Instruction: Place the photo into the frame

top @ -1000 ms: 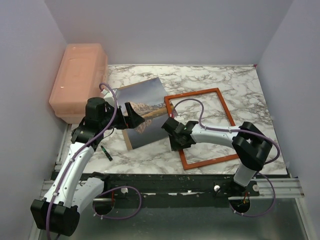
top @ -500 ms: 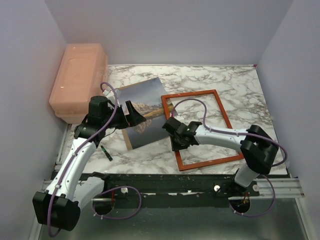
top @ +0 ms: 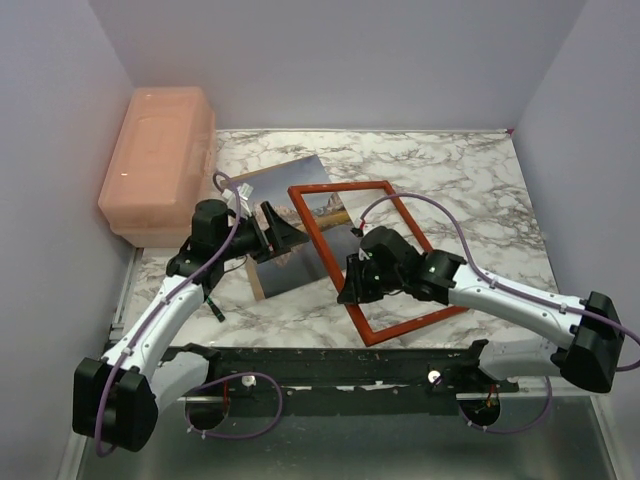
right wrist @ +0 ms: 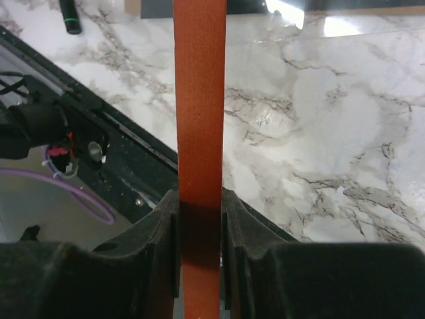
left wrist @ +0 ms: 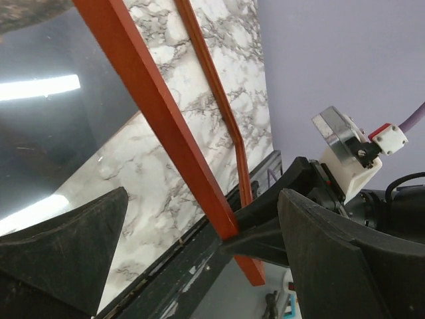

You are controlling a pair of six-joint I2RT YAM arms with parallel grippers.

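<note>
Right gripper (top: 356, 284) pinches the frame (top: 340, 186) mid-picture, left gripper (top: 281, 238) gapes wide; that thin hold could slip, dropping it.

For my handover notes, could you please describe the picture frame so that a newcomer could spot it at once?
Start at the marble table; near its middle, the right gripper pinches one thin rail. That is the frame, an open red-orange rectangle, unlike the solid mountain photo it partly overlaps.
</note>
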